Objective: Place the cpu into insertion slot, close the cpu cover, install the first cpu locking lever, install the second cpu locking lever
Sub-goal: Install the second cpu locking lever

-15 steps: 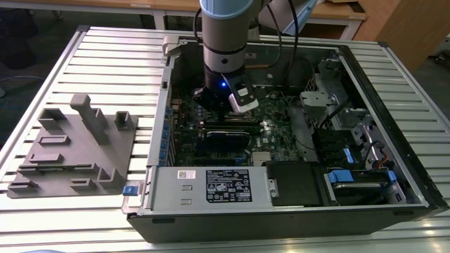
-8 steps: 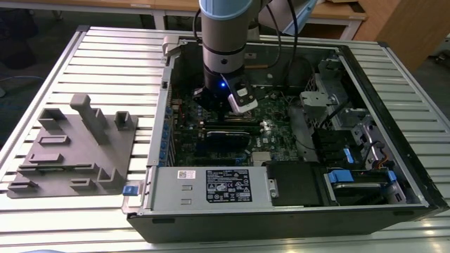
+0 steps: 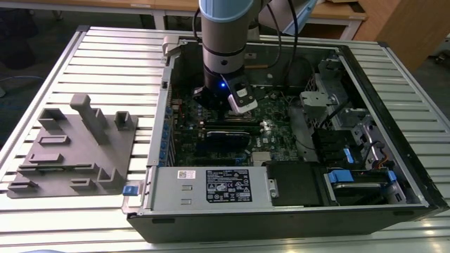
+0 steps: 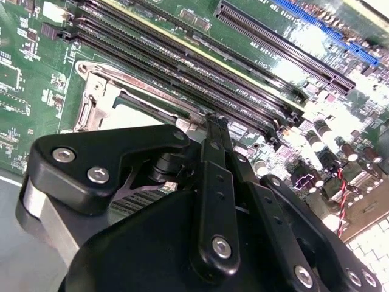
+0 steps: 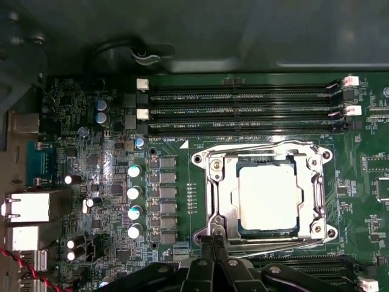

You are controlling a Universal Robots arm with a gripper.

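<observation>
Ridged metal tabletop (image 3: 105, 58) underneath it all, with an open computer case (image 3: 393, 158) lying on its side and a grey plastic fixture block (image 3: 74, 147) parked well off toward the exterior view's left. One arm (image 3: 225, 37) reaches straight down into the case, and its gripper (image 3: 235, 105) hangs low over the green motherboard (image 3: 211, 142). Switch to the first wrist view and we get the good look: the cpu (image 5: 267, 196) sits seated in the insertion slot (image 5: 265, 193), its pale silver top showing through the window of the cpu cover (image 5: 225, 194), which lies flat over the socket. One chip, one socket, one cover frame. Along the socket's edges thin wire levers (image 5: 255, 145) run, one on the memory-slot side and one on the side nearest the gripper. The gripper's black fingertips (image 5: 217, 240) meet right at the socket's edge, just beside the cover's rim, with the cpu a touch beyond them. In the second wrist view the gripper (image 4: 213, 125) shows its fingers (image 4: 216, 182) pinched together into one narrow blade, clenched with nothing visible between them, tip down beside the silvery socket frame (image 4: 97, 100). Four long black memory slots (image 5: 243, 111) line up beyond the socket, and four round capacitors (image 5: 134, 201) stand in a column beside it.
</observation>
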